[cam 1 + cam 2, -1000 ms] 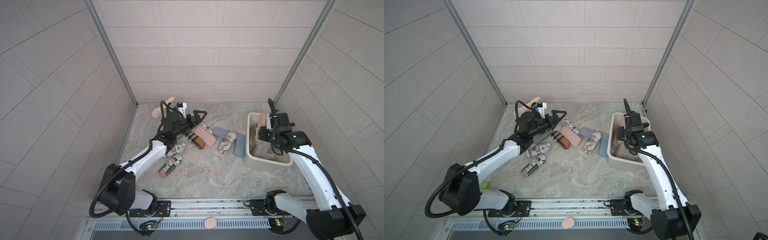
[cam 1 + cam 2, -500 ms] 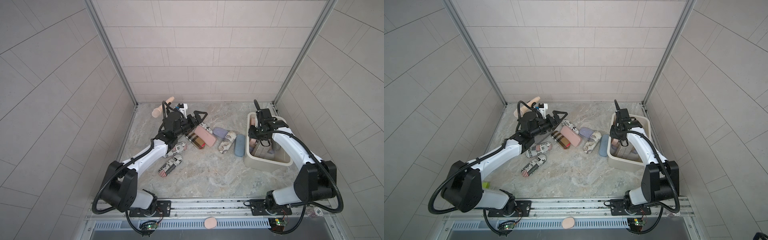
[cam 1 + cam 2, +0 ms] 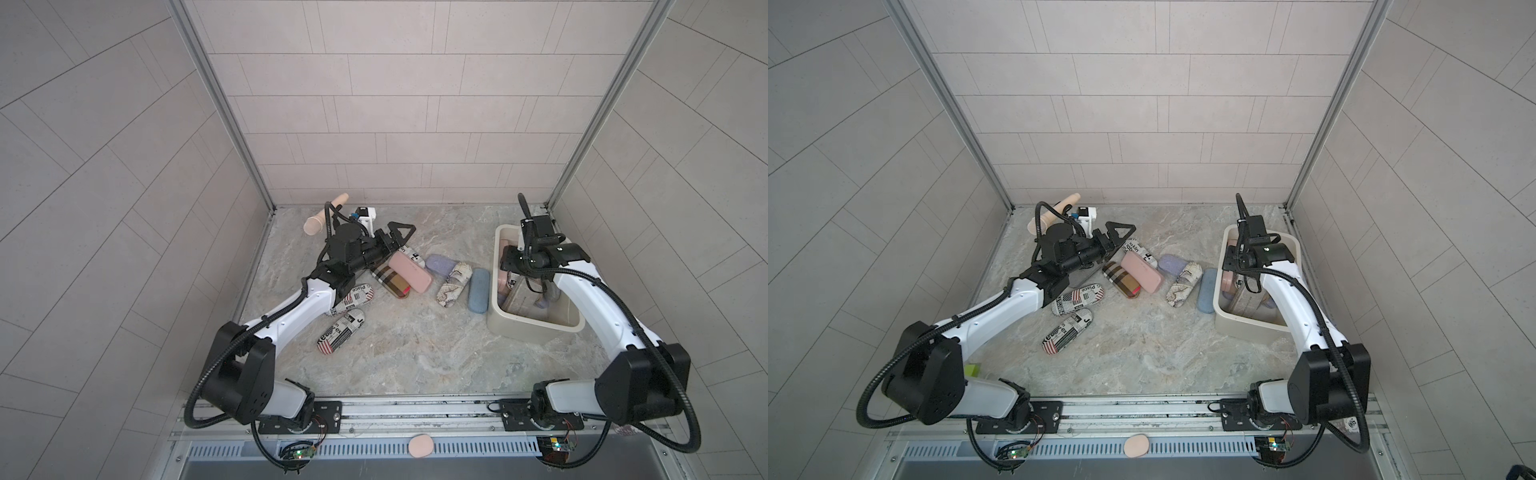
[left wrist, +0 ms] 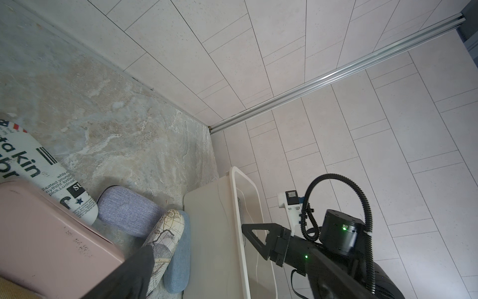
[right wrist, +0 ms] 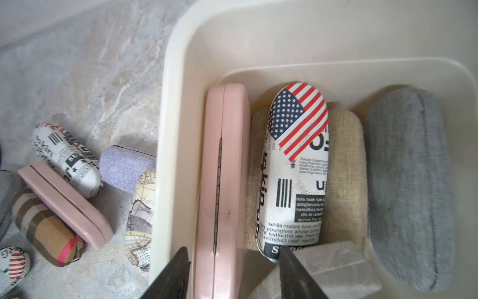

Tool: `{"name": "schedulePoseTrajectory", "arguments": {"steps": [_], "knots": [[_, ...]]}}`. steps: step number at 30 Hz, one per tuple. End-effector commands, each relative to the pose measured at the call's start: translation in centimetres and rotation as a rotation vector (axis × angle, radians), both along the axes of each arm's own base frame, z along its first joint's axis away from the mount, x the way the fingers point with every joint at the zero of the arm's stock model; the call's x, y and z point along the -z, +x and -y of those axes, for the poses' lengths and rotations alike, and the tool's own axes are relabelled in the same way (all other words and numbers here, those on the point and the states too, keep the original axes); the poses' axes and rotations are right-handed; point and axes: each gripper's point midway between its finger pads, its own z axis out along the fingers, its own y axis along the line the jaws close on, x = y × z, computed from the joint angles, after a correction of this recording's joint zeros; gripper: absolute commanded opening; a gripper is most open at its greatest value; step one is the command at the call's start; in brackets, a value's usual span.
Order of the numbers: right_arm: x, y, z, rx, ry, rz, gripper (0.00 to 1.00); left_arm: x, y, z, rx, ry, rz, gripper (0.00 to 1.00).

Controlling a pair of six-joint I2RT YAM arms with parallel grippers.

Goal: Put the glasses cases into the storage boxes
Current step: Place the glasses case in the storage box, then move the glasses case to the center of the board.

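The right jaws have parted and stand released on either side of the pink case (image 5: pixel 222 168), which is on edge inside the storage box (image 5: pixel 165 129). That delivery looks complete. Farther off, the left jaws gape empty over the loose pink case (image 3: pixel 409 272) on the bench (image 3: pixel 415 353). Several cases remain outside.
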Motion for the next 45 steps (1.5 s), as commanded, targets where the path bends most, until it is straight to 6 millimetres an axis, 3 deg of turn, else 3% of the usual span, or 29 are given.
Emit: {"name": "schedulePoseTrajectory", "arguments": {"steps": [1, 5, 10, 16, 19, 26, 29, 40, 45], "knots": [[-1.9, -1.9, -0.3, -0.025, 0.007, 0.048, 0.57, 0.0, 0.3, 0.2, 0.003, 0.003, -0.011, 0.99], [-2.8, -4.2, -1.5, -0.072, 0.028, 0.105, 0.57, 2.6, 0.7, -0.2, -0.025, 0.113, -0.088, 0.96], [-3.4, -6.9, -3.1, -0.133, 0.041, 0.16, 0.57, 6.2, 1.0, -2.0, -0.095, 0.32, -0.187, 0.95], [-4.6, -8.5, -4.3, -0.182, 0.048, 0.189, 0.6, 9.3, 0.5, -5.8, -0.223, 0.66, -0.263, 0.94], [-4.8, -8.6, -4.6, -0.199, 0.058, 0.194, 0.62, 10.7, -1.8, -8.0, -0.233, 0.794, -0.349, 0.95], [-4.9, -8.9, -5.3, -0.243, 0.073, 0.215, 0.72, 16.2, -11.5, -15.2, -0.301, 0.965, -0.446, 0.99], [-5.1, -9.0, -5.5, -0.256, 0.08, 0.224, 0.75, 18.5, -14.3, -17.0, -0.317, 0.974, -0.475, 1.0], [-5.4, -9.1, -6.0, -0.259, 0.111, 0.249, 0.77, 22.9, -14.7, -18.1, -0.359, 0.981, -0.487, 0.99], [-5.9, -9.2, -5.4, -0.233, 0.101, 0.28, 0.76, 23.9, -14.9, -15.5, -0.194, 0.998, -0.503, 0.83]]}}
